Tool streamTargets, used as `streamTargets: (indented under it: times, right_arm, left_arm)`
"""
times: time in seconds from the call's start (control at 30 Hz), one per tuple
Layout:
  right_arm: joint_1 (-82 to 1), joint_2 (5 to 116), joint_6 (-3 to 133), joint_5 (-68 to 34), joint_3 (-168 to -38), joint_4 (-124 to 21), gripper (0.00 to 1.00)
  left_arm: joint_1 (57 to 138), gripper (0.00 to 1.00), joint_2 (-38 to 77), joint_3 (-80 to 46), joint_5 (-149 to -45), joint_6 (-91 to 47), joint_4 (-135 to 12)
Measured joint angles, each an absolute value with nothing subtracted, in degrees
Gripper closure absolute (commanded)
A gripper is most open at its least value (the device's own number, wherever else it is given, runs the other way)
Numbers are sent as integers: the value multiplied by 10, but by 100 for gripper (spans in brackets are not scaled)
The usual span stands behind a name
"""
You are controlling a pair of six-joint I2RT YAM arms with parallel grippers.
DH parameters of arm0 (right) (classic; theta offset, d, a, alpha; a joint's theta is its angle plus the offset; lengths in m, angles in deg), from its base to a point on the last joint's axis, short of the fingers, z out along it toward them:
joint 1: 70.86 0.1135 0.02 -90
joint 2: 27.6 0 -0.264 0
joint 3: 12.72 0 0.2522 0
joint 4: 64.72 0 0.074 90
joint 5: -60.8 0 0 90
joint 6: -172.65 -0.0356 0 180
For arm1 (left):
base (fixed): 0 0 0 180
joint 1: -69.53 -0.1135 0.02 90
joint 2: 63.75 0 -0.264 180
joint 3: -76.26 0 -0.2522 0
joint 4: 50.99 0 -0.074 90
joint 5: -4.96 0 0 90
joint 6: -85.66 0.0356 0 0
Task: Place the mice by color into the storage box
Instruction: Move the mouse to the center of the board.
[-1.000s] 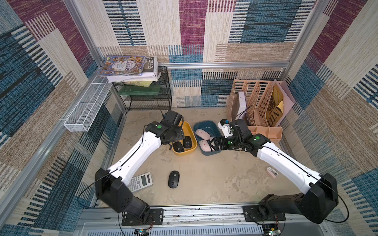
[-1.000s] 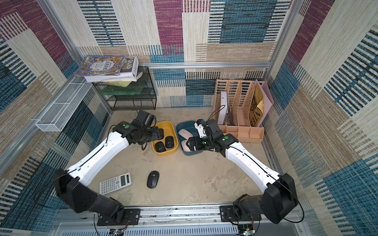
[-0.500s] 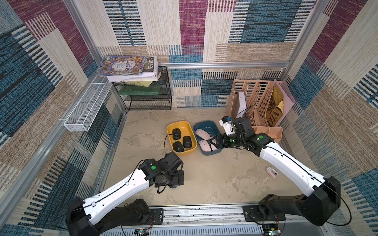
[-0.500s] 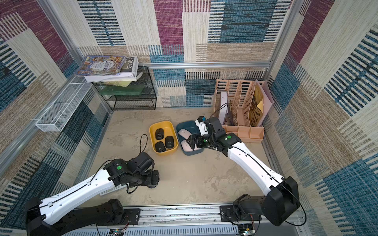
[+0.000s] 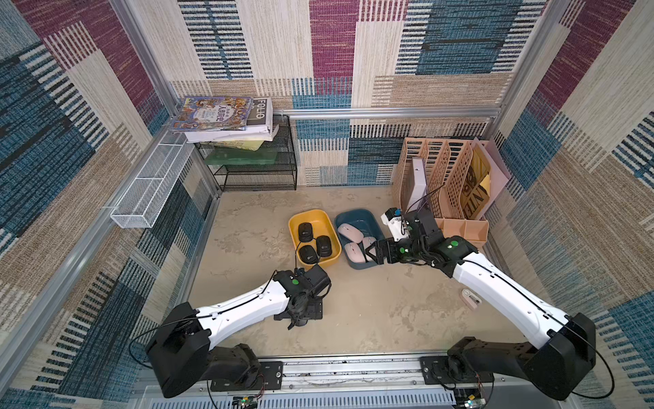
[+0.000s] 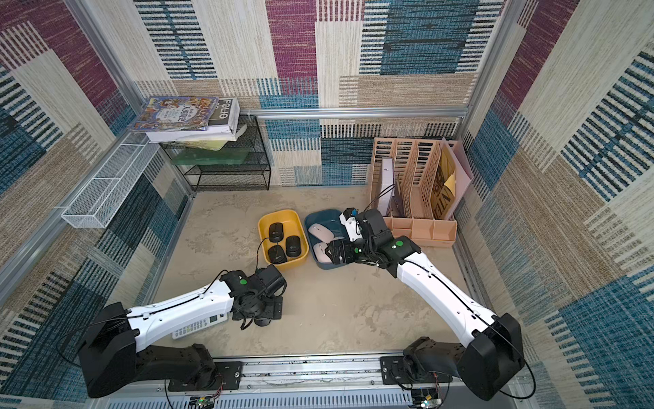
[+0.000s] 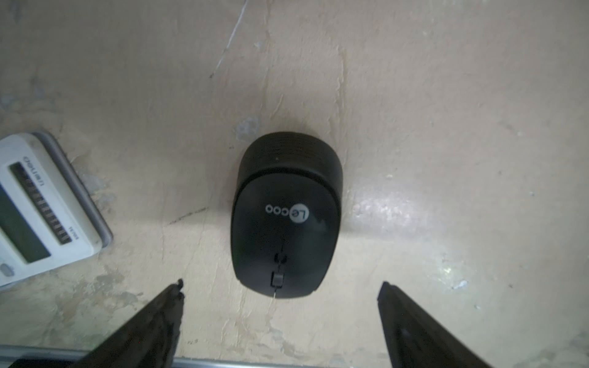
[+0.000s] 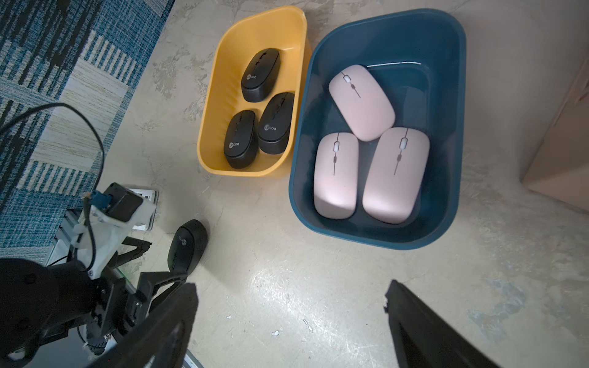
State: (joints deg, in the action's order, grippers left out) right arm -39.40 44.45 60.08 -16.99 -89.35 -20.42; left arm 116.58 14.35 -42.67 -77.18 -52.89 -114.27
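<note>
**tubsorter:** Quick check on the black ones. We count three black mice point(image 8: 260, 75) lying flat in the yellow tub point(image 8: 220, 105), two side by side and one behind them.

**deskbot_fan:** Same here. The fourth black mouse point(image 7: 285, 220) isn't in yet. It lies alone on the table point(image 7: 446, 95), logo up, well apart from both tubs. Our left fingers point(image 7: 153, 321) hang right over it, spread wide, one on each side of its scroll-wheel end. As far as we can see they touch nothing.

**tubsorter:** And the calculator point(image 7: 38, 204)?

**deskbot_fan:** It's near that mouse, off to one side and not touching it. The pink side looks sorted. We see three pink mice point(image 8: 361, 102) in the blue tub point(image 8: 446, 95), which sits just beside the yellow one. Two lie side by side and the third sits angled at their wheel ends, touching both. Our right fingers point(image 8: 424, 334) are wide apart too and hold nothing. They hover by the near edge of the blue tub.
</note>
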Motion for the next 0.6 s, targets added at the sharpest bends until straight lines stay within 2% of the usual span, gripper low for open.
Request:
streamTargets:
  times: [0.23,0.6]
  right_arm:
    - [-397,436,604,-170,-890,-202,4]
    - [-425,402,616,-169,-872,-178,4]
  left_arm:
    - [1133,10,201,-430,-782,-486,-1096]
    - [1133,36,262,-407,-820,-417,-1088]
